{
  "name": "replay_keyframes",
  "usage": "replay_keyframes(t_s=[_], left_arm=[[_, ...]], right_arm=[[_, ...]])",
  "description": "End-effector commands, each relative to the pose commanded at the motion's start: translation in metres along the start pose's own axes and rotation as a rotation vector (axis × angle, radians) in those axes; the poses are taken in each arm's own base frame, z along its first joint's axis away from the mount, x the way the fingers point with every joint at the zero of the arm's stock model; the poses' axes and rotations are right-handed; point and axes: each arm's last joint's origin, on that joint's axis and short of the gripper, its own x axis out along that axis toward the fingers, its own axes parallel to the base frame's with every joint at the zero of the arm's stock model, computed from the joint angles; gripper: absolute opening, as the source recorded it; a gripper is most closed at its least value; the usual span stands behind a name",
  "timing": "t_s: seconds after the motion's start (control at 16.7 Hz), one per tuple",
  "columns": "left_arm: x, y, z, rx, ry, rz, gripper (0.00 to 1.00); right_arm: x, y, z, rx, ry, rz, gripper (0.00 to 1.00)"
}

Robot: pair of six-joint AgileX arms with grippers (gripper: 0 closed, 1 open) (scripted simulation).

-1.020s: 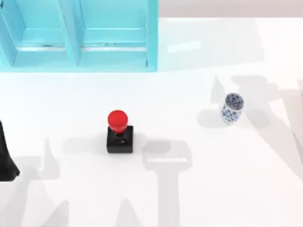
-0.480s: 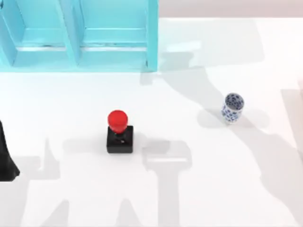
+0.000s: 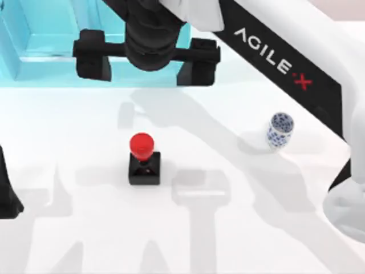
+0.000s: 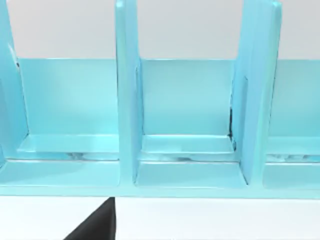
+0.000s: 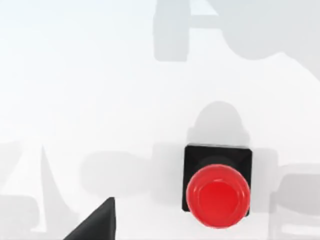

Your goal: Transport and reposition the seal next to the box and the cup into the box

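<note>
The seal [image 3: 143, 158], a red knob on a black square base, stands upright on the white table, left of centre. My right arm reaches in from the right. Its gripper [image 3: 146, 58] hangs high over the front edge of the turquoise box [image 3: 34, 52], beyond the seal, open wide and holding nothing. In the right wrist view the seal [image 5: 217, 192] sits below and apart from one dark fingertip [image 5: 97, 224]. The blue-patterned white cup [image 3: 280, 130] stands upright to the right, under the arm. My left gripper [image 3: 5, 194] is parked at the left edge.
The box [image 4: 180, 100] has several open compartments split by upright dividers, and faces the left wrist camera. The right arm's white link [image 3: 285, 63] crosses the upper right, and its base part [image 3: 348, 211] is at the right edge.
My right arm has swept in from the right. Earlier only its shadow lay on the table; now the gripper hangs over the box's front. The seal and the cup have not moved.
</note>
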Motion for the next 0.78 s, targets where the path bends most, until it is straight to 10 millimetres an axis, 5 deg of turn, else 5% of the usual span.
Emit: replay_keyframes(t_s=[0.42,0.78], left_arm=[[0.0,0.0,0.0,0.0,0.0,0.0,1.0],[0.0,0.0,0.0,0.0,0.0,0.0,1.0]], right_arm=[[0.071,0.018,-0.029,0.008,0.174,-0.134,1.0],[0.078,0.019,-0.033,0.01,0.192,-0.149,1.0]])
